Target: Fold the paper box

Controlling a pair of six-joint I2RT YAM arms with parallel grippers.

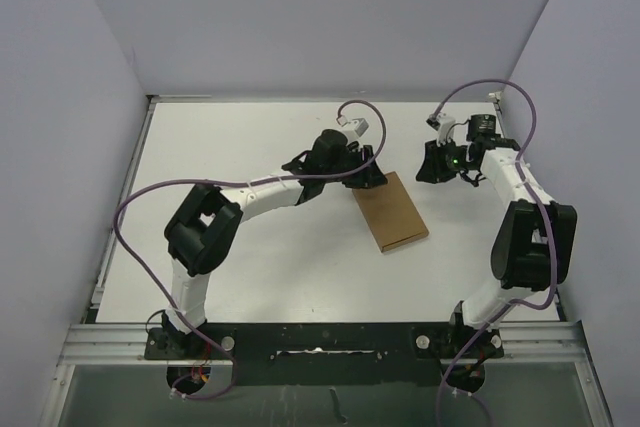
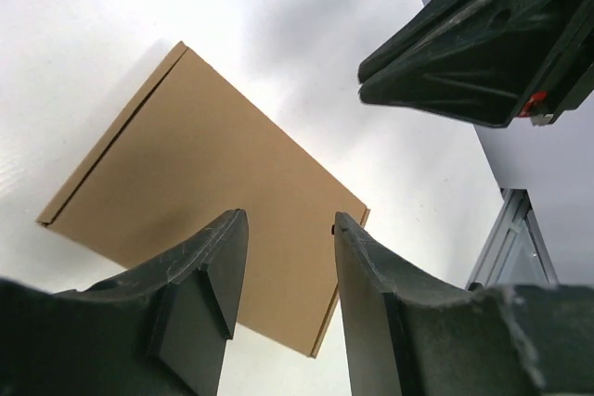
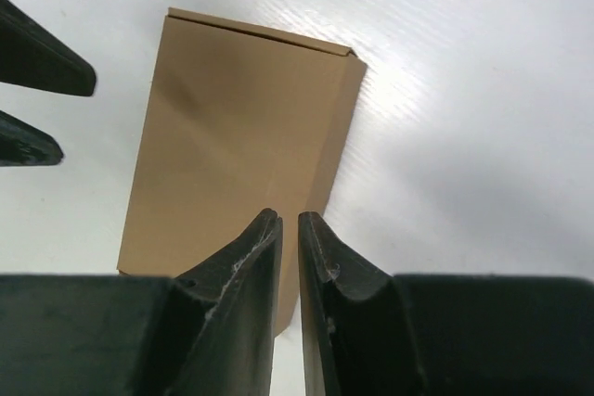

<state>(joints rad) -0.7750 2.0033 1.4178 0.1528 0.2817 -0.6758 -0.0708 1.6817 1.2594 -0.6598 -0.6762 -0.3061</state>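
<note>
One plain brown paper box (image 1: 390,212) flat on table (image 1: 250,277); left claw (image 2: 290,218) open, right claw (image 3: 289,217) nearly closed.

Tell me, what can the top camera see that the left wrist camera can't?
Only the top camera shows both whole arms, the left arm and the right arm, and the grey walls around them. Only the left wrist camera shows the left jaws close up, standing apart with nothing between them. Both show the brown paper box lying flat on the white table, with no jaws gripping it.
</note>
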